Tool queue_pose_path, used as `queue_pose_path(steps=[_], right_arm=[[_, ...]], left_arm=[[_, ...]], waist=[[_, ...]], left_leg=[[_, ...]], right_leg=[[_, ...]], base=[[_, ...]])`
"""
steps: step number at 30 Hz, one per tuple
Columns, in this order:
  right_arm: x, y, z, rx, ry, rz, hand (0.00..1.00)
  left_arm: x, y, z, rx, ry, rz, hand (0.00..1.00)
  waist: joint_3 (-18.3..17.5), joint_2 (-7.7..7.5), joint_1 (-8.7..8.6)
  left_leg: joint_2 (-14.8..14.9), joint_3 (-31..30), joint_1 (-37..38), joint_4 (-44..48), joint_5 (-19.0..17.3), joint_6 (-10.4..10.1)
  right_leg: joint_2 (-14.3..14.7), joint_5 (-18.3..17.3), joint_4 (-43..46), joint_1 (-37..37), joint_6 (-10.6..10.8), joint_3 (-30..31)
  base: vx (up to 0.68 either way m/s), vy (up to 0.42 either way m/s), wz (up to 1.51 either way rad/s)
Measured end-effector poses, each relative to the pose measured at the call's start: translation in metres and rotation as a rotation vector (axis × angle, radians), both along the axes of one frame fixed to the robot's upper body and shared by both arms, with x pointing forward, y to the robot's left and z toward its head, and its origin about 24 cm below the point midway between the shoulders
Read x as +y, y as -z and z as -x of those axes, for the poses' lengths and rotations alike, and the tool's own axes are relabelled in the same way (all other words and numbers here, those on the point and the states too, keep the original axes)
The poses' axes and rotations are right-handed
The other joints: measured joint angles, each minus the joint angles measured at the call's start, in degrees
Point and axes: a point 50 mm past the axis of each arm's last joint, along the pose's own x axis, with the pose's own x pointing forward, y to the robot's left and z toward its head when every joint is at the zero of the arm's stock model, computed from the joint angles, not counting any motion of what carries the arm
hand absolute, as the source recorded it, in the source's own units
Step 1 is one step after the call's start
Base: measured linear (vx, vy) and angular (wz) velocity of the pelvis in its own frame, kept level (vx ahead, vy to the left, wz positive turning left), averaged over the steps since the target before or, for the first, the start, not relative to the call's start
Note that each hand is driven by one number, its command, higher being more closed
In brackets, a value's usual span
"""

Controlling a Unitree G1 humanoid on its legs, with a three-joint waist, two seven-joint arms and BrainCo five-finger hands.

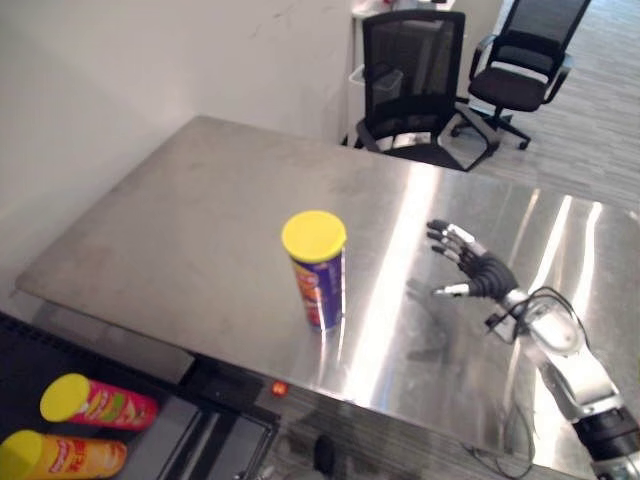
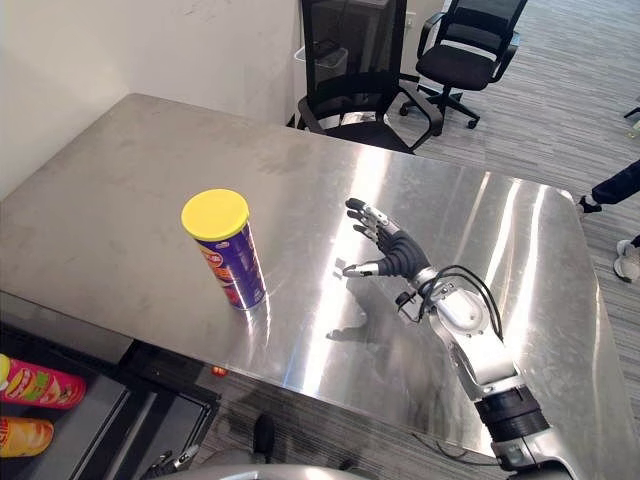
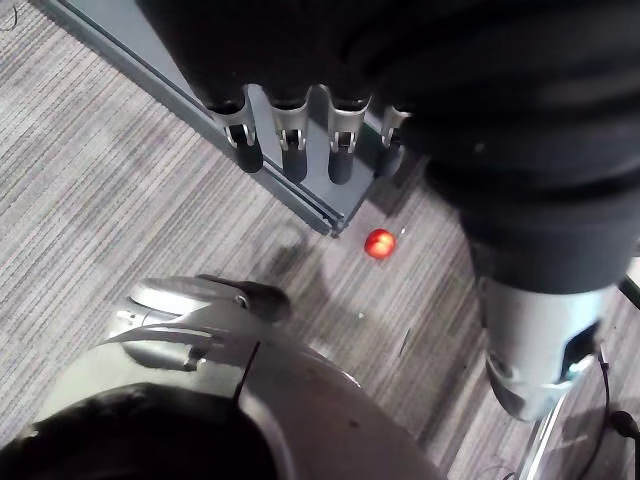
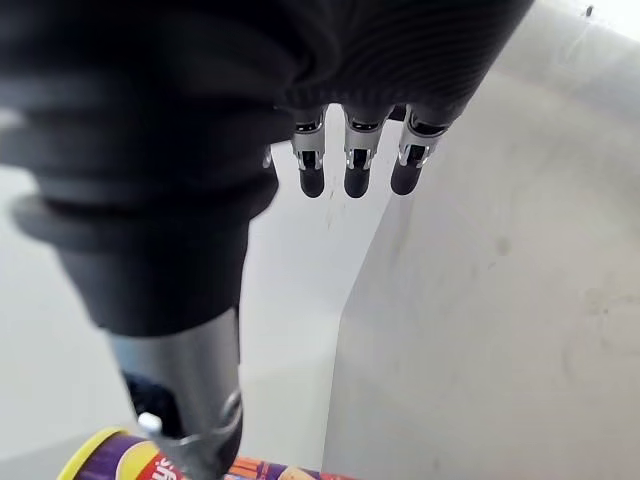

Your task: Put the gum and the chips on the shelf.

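Standing upright near the near edge of the steel table (image 1: 200,190), the purple chips can (image 1: 318,280) has its long axis vertical and its yellow lid up, with bare steel open all round it. My right hand (image 2: 400,255) hovers above the tabletop beside the can and apart from it, fingers straight and spread, thumb pointing toward the can. My left hand (image 3: 290,140) hangs over carpet, fingers relaxed, holding nothing. A red can (image 1: 95,400) and an orange can (image 1: 60,455) stand upright below the table's left corner.
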Motion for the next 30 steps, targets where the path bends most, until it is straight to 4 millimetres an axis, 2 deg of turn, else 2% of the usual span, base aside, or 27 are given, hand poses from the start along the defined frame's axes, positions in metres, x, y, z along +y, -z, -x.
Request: queue_pose_path(steps=[10, 15, 24, 30], right_arm=[[0.016, -0.018, -0.023, -0.048, -0.044, 0.025, 0.00], [0.030, -0.026, -0.028, -0.061, -0.101, 0.046, 0.00], [0.052, -0.043, -0.034, -0.110, -0.186, 0.083, 0.00], [0.061, -0.043, -0.038, -0.100, -0.214, 0.104, 0.00]], left_arm=[[0.002, -0.001, 0.001, 0.000, 0.017, 0.002, 0.00], [0.003, -0.003, -0.004, -0.022, 0.021, -0.004, 0.00], [0.006, -0.004, -0.005, -0.027, 0.022, -0.011, 0.00], [0.006, -0.004, -0.008, -0.038, 0.020, -0.015, 0.00]], waist=[[0.75, -0.60, 0.49], [1.89, -1.14, 1.80], [2.52, -1.99, 2.95], [2.81, -2.39, 4.59]], left_leg=[[-0.10, -0.85, -0.16, -0.02, 0.45, 0.05], [-0.35, -1.77, -0.21, -0.02, 0.65, 0.07], [0.11, -2.96, -1.23, -0.02, 1.52, 0.04], [1.07, -3.27, -1.50, -0.03, 2.01, -0.41]], right_leg=[[0.06, 0.00, 0.06, 0.17, 0.00, -0.80], [0.00, 0.00, -0.01, 0.66, 0.00, -1.77], [0.18, -0.05, 0.43, 0.07, -0.19, -2.16], [1.06, -0.33, 1.07, -0.29, -0.67, -2.19]], base=[[0.00, 0.006, 0.04], [0.02, 0.007, 0.09], [-0.01, 0.003, 0.07], [-0.03, -0.019, 0.02]])
